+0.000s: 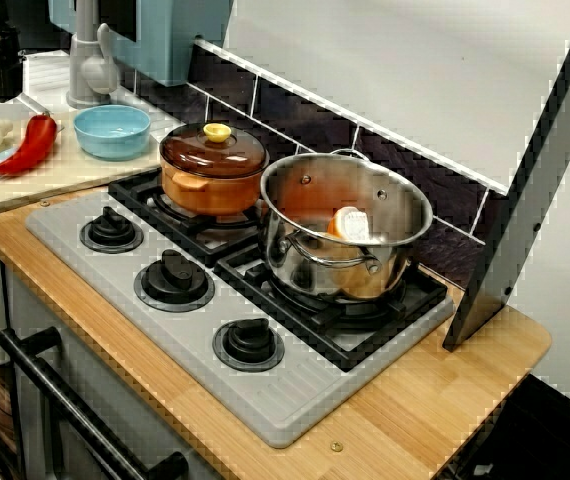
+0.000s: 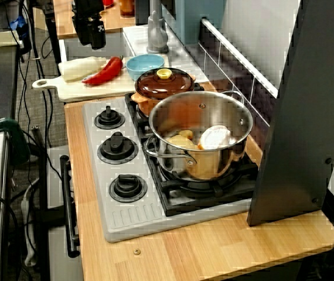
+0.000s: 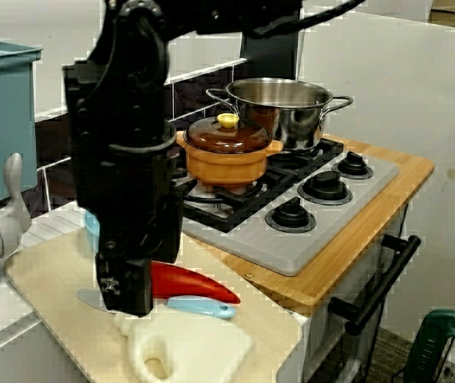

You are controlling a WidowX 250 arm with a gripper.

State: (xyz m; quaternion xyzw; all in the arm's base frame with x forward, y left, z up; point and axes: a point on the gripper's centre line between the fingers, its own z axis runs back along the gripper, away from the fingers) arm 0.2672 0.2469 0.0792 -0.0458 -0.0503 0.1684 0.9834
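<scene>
In the view from the sink side, my black gripper (image 3: 124, 299) hangs just above the pale cutting board (image 3: 52, 271), its tip next to the stem end of a red pepper (image 3: 187, 283). A white toy vegetable (image 3: 183, 347) lies right below and in front of it, and a light blue utensil (image 3: 199, 307) lies beside the pepper. Nothing shows between the fingers, which overlap from this angle. The view along the stove shows the gripper (image 2: 92, 41) above the board's far end, over the white vegetable (image 2: 79, 67) and pepper (image 2: 104, 71).
A blue bowl (image 1: 112, 130) sits on the board. On the grey stove (image 1: 265, 400), an orange pot with a brown lid (image 1: 212, 165) stands on the back burner, and a steel pot (image 1: 345, 225) holding toy food on the near one. A grey faucet (image 1: 85, 60) stands behind.
</scene>
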